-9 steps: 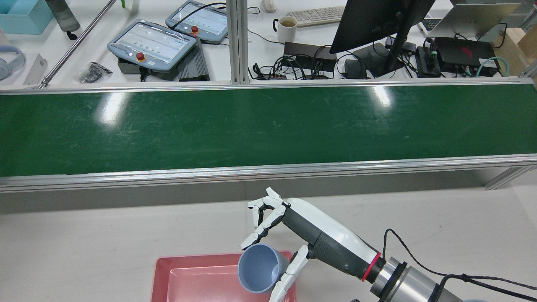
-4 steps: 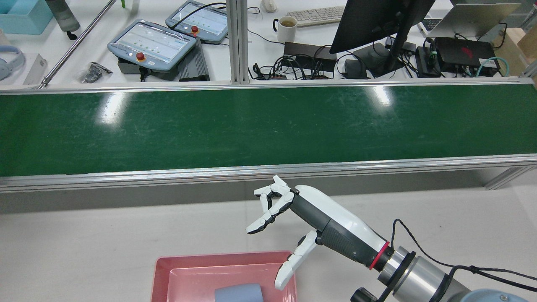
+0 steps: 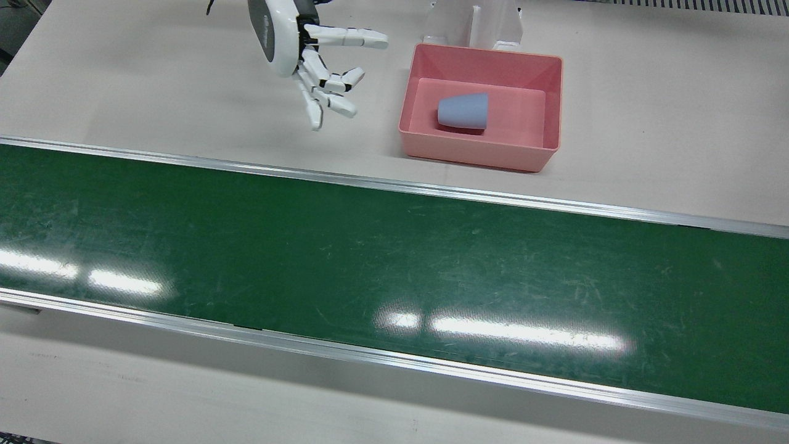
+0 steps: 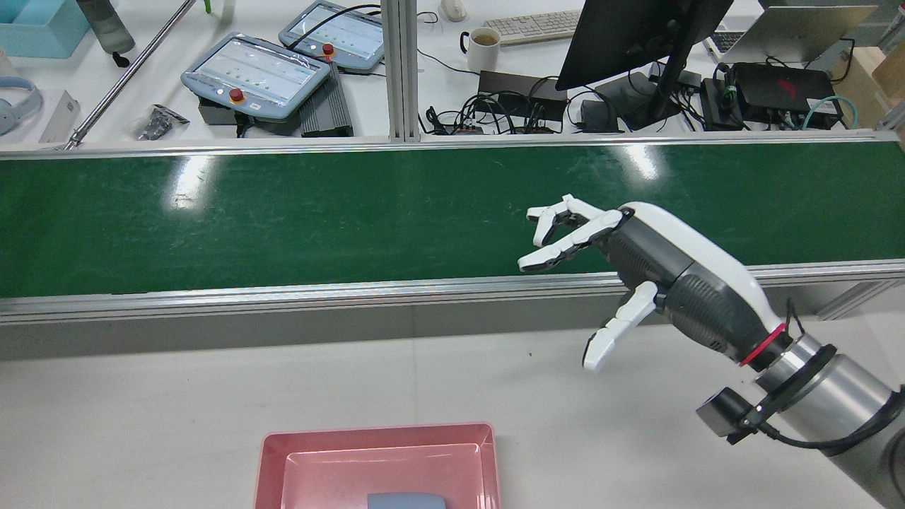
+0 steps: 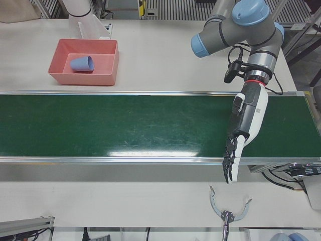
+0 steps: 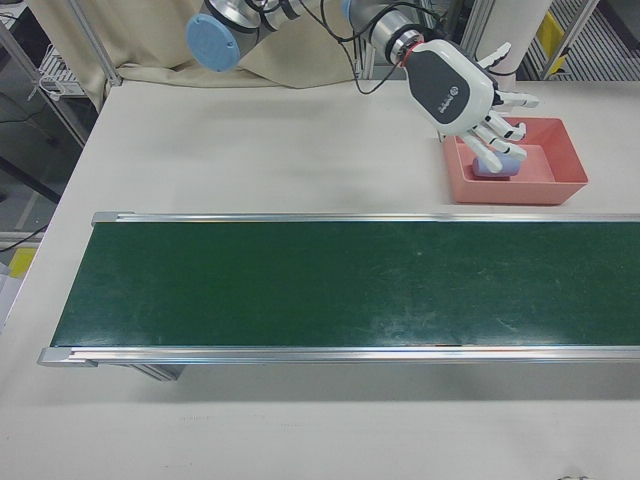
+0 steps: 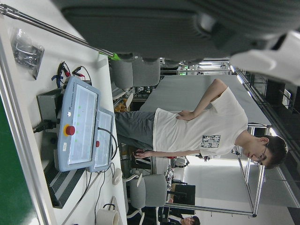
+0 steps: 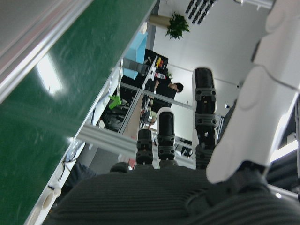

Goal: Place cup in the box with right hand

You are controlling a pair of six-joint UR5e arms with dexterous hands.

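My right hand point(image 4: 640, 272) hangs in the air with nothing in it, fingers point(image 3: 325, 92) spread wide and loosely curled, thumb held apart from the rest. The cup point(image 3: 463, 111) is not between them: it lies on its side on the floor of the pink box point(image 3: 550, 105), well apart from my fingertips. In the front view the box sits beyond the direction my fingers point, off to the side of my palm; in the rear view it is below and to the left of my hand, on the pale table point(image 4: 177, 403). The green belt point(image 4: 283, 212) runs just past my fingertips. My left hand point(image 5: 243, 128) hangs over the far end of that belt, fingers pointing nearly level, straight and close together, gripping nothing.
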